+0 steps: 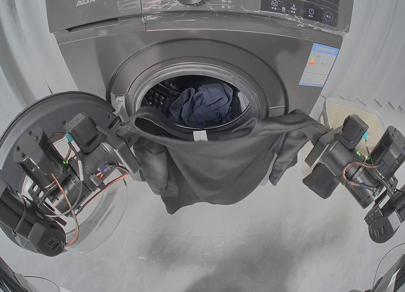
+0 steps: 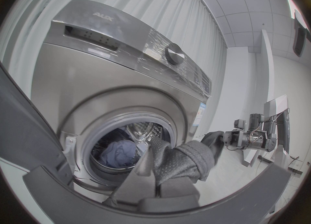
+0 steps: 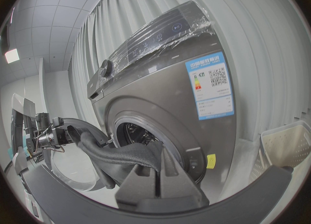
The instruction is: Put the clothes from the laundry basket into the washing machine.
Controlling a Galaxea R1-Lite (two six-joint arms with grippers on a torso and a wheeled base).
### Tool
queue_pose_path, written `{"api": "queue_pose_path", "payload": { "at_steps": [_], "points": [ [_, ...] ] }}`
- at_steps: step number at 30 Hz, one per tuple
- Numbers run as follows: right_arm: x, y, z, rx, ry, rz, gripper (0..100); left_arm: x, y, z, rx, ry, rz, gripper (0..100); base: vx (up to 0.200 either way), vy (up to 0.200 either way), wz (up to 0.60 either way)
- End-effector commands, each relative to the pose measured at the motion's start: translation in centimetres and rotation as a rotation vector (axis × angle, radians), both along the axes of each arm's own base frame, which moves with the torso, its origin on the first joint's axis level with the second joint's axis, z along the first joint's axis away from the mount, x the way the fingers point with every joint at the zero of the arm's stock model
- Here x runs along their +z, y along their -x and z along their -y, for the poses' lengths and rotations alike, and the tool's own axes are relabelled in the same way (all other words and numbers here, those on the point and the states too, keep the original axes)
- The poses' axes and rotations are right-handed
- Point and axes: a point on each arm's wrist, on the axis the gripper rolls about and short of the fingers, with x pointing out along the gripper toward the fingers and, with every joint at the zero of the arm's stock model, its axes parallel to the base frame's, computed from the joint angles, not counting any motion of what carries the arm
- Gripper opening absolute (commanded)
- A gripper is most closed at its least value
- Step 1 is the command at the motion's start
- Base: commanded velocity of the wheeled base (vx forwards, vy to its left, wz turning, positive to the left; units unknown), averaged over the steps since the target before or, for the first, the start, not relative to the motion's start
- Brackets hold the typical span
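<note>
Unloading is in hand: at mid-frame the left jaws clamp one edge of the dark grey garment (image 1: 211,166), which hangs spread before the washing machine (image 1: 202,52) opening, and the right jaws clamp the other. Next, the left arm should likely hold it away from the drum (image 1: 160,96). Room: open door (image 1: 50,109) at left, grey floor (image 1: 253,238) below, laundry basket (image 1: 341,113) at right, curtains (image 1: 375,31) behind.

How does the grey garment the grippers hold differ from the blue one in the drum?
The grey garment hangs stretched outside the drum, held by the left gripper and right gripper; the blue garment lies crumpled inside it, untouched. The grey garment looks larger. Both are dark cloth.
</note>
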Motion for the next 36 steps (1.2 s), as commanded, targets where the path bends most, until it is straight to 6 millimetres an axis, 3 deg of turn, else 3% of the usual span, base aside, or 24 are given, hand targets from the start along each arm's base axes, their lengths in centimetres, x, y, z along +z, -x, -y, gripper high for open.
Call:
{"api": "queue_pose_path", "payload": {
  "at_steps": [1, 12, 13, 15, 18, 29, 36],
  "points": [
    [-2.4, 0.2, -1.2, 0.042, 0.043, -0.086, 0, -1.0, -0.2, 2.0, -0.060, -0.015, -0.032, 0, 0.000, 0.000, 0.00],
    [-7.6, 1.5, -6.3, 0.183, 0.136, -0.263, 0, -1.2, -1.3, 3.6, -0.068, -0.007, -0.025, 0, 0.000, 0.000, 0.00],
    [-8.0, 1.7, -6.8, 0.198, 0.144, -0.274, 100, -1.2, -1.4, 3.6, -0.068, -0.006, -0.023, 0, 0.000, 0.000, 0.00],
    [-8.5, 1.9, -7.1, 0.213, 0.155, -0.288, 100, -1.2, -1.4, 3.6, -0.068, -0.005, -0.022, 0, 0.000, 0.000, 0.00],
    [-10.6, 2.8, -7.3, 0.238, 0.213, -0.365, 100, -0.6, -1.3, 3.6, -0.067, 0.005, -0.005, 0, 0.000, 0.000, 0.00],
    [-14.1, 3.3, -8.1, 0.265, 0.309, -0.461, 100, 0.5, -1.0, 3.4, -0.070, 0.027, 0.034, 0, 0.000, 0.000, 0.00],
    [-13.5, -0.2, -10.4, 0.238, 0.232, -0.370, 100, 0.8, -0.1, 3.7, -0.097, 0.031, 0.038, 0, 0.000, 0.000, 0.00]
  ]
}}
